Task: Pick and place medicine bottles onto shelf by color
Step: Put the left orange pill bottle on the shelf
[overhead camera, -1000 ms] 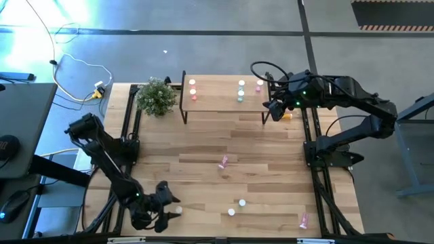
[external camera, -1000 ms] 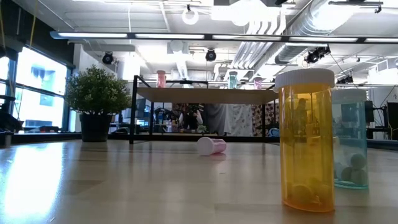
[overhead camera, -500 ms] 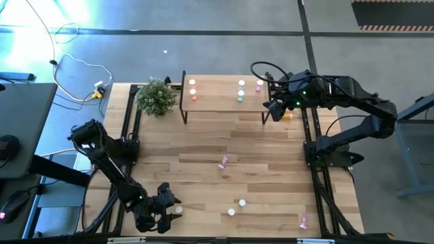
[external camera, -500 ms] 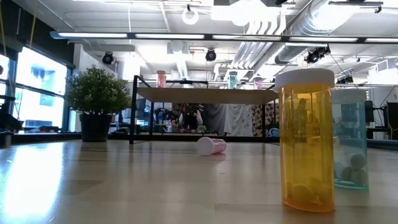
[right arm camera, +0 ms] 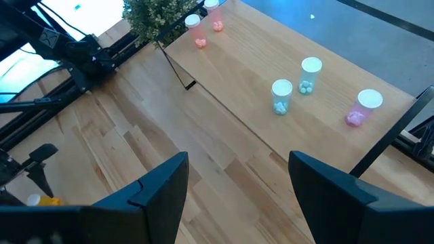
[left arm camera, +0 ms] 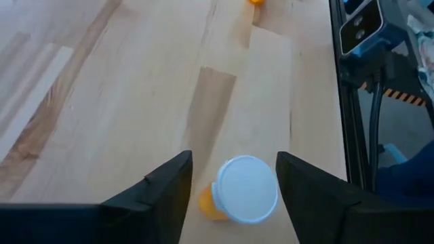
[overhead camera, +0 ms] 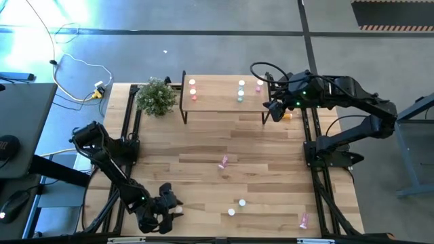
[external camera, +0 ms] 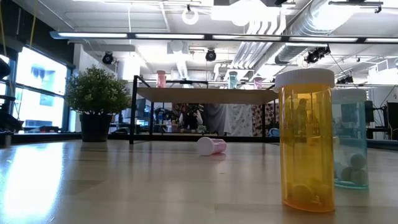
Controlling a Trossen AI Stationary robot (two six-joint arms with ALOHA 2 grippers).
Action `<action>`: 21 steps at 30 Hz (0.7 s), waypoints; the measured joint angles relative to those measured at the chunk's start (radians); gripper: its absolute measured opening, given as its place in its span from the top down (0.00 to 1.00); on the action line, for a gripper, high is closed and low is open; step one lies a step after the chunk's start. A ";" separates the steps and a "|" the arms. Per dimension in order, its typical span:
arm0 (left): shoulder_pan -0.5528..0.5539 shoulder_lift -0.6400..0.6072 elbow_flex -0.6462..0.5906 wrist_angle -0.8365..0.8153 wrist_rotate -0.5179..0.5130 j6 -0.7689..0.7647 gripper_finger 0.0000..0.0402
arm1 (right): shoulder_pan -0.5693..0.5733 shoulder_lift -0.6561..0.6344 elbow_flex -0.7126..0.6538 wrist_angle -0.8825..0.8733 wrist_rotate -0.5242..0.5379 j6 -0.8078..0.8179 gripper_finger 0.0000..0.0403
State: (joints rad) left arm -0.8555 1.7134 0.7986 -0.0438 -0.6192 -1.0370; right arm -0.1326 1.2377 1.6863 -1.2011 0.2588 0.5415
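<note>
Down at the near left corner of the surface point(overhead camera: 203, 146), the left gripper point(left arm camera: 234, 186) hangs over an orange bottle point(left arm camera: 237, 192) standing upright, white cap on top. The jaws stand spread on either side of it, not touching it that I can see. A dark metal frame post point(left arm camera: 352, 102) runs close beside the bottle along the edge of the surface.

Right gripper point(overhead camera: 273, 110) hovers by the right end of the shelf point(overhead camera: 217, 102), jaws spread, holding nothing. A second orange bottle point(overhead camera: 287, 116) lies just beside it on the surface.

On the shelf: two reddish bottles point(overhead camera: 192, 89) at the left end, two pale green bottles point(right arm camera: 291, 85) and a pink bottle point(right arm camera: 363, 108) toward the right. A potted plant point(overhead camera: 156, 97) stands just off the shelf's left end.

Loose on the surface: a pink bottle on its side point(overhead camera: 223, 162) near the middle, two upright ones point(overhead camera: 236, 207) near the front edge, another pink one point(overhead camera: 303, 219) at the front right corner.

In the low view, an orange bottle point(external camera: 305, 140) and a pale green one point(external camera: 351, 137) stand close up.
</note>
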 joint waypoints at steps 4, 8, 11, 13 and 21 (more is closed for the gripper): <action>0.000 0.000 0.000 -0.014 0.009 0.000 0.57 | 0.000 0.000 0.000 0.000 0.000 0.000 0.39; 0.000 0.000 0.000 -0.012 0.009 0.001 0.64 | 0.000 0.000 0.000 0.000 0.000 0.000 0.39; 0.000 0.000 0.000 -0.011 0.008 0.000 0.69 | 0.000 0.000 0.000 0.000 0.000 0.000 0.39; 0.000 0.000 0.000 -0.010 0.009 0.000 0.71 | 0.000 0.000 0.000 0.000 0.000 -0.001 0.39; 0.004 0.000 0.000 0.026 0.008 -0.015 0.73 | 0.000 0.000 0.000 0.000 0.000 -0.001 0.39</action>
State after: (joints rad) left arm -0.8512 1.7134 0.7986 -0.0173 -0.6109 -1.0521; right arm -0.1326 1.2377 1.6863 -1.2011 0.2585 0.5407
